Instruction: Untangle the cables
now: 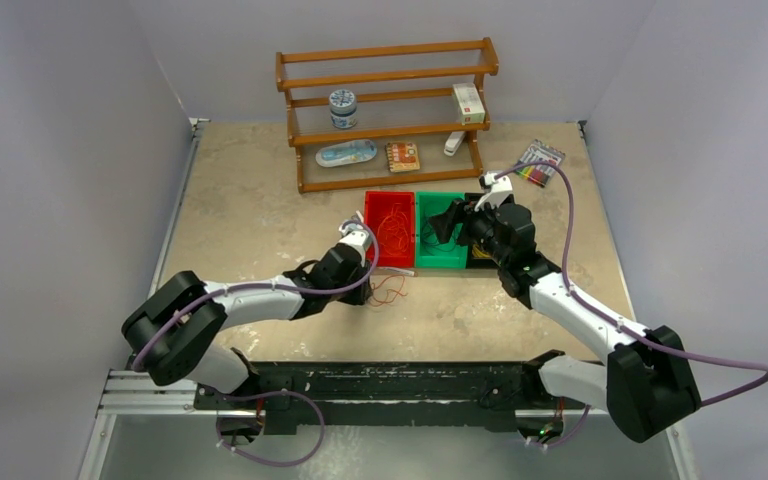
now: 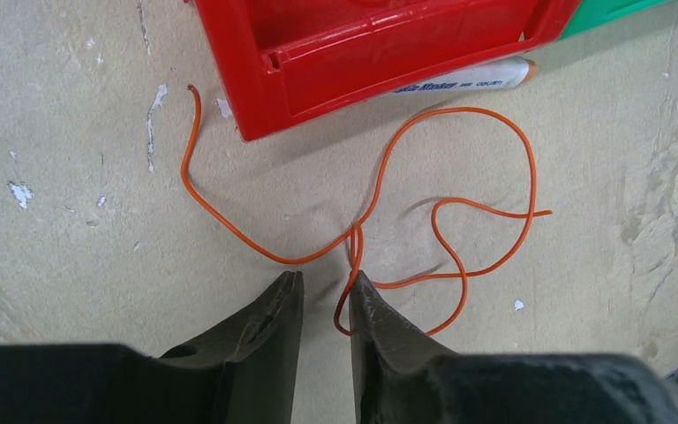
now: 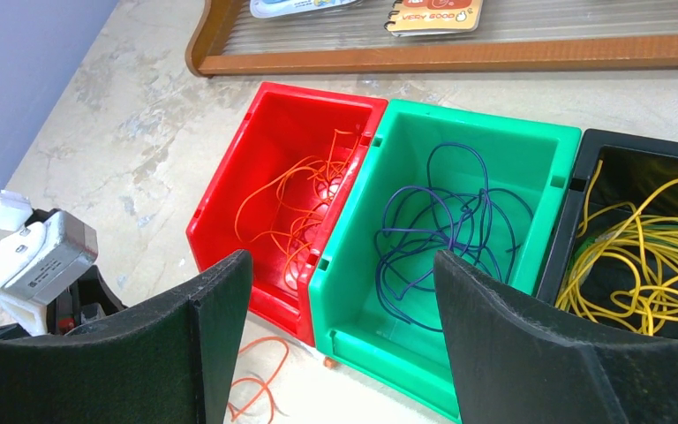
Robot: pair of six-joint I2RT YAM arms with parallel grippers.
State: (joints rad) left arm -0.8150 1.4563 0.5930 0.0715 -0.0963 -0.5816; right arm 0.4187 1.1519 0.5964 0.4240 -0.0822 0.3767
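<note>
Left pincer (image 2: 327,276) slightly open, gripping nothing; orange cable (image 2: 354,243) on counter (image 2: 71,265) at tips. Right pincer (image 3: 342,258) wide open, empty, above green bin (image 3: 477,131).

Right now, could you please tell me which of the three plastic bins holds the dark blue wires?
The green plastic bin, the middle one; the red plastic bin holds orange wires, the black plastic bin yellow ones.

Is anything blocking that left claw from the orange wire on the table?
Nothing visible. The orange wire lies on the bare table, right at the tips of the left gripper, with the red bin just beyond.
</note>
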